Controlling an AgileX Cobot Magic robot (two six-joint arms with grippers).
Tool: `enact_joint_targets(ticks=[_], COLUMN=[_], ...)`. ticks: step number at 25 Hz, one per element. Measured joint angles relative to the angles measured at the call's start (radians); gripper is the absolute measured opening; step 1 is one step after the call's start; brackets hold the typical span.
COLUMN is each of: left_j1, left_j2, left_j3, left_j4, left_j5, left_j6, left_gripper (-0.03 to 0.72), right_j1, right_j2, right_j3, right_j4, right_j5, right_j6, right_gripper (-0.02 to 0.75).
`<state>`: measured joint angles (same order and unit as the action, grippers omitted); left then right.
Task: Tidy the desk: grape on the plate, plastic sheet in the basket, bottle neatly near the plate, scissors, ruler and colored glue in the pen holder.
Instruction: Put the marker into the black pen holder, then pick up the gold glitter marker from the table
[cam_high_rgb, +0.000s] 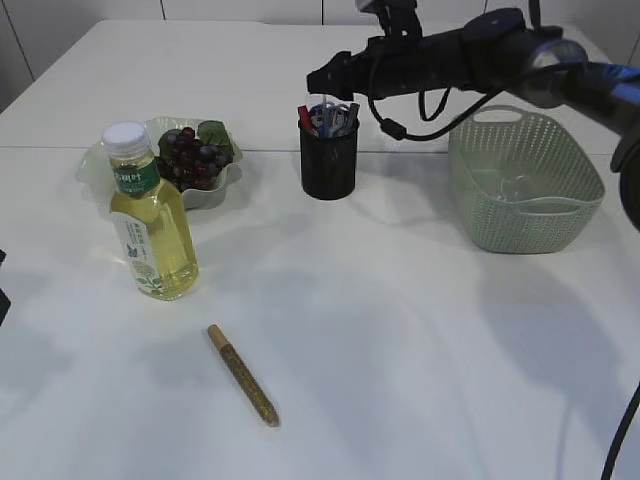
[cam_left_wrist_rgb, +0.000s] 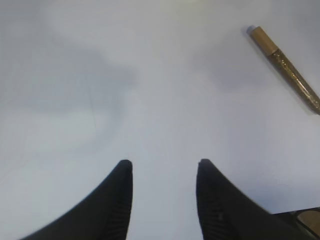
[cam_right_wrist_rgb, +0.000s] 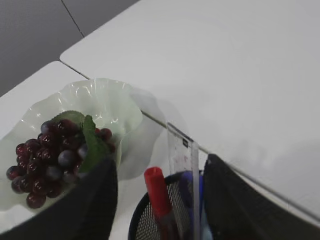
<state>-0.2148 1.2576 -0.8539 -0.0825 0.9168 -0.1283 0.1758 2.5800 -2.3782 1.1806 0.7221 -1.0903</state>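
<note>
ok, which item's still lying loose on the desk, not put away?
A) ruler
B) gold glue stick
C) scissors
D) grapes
B: the glue stick lies flat on the table in front of the bottle, while the ruler stands in the pen holder and the grapes sit on the plate.
</note>
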Motion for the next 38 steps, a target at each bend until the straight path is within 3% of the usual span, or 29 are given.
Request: enact_joint_targets(ticks=[6, 13, 18, 27, 38], left_j1=[0.000, 0.000, 0.000, 0.000, 0.000], left_j2=[0.000, 0.000, 0.000, 0.000, 0.000], left_j3=[0.000, 0.000, 0.000, 0.000, 0.000], left_j4=[0.000, 0.000, 0.000, -0.001, -0.001], left_j5=[0.004, 0.010, 0.012, 0.014, 0.015], left_j6=[0.000, 0.000, 0.000, 0.000, 0.000], left_gripper=[0.308, 0.308, 0.308, 0.308, 0.308], right_j1=[0.015, 0.114, 0.183, 0.315, 0.493], right_j2=[-0.162, -0.357, -0.418, -0.433, -0.446], right_j3=[0.000, 0.000, 0.000, 0.003, 0.287], right_j4=[-0.566, -0.883, -0.980, -1.077, -1.114], right_j5=[0.208, 0.407, 0.519, 0.529, 0.529], right_j6=[0.625, 0.906, 1.003, 1.090, 1.145], right_gripper=[0.387, 0.372, 0.370, 0.366, 0.365])
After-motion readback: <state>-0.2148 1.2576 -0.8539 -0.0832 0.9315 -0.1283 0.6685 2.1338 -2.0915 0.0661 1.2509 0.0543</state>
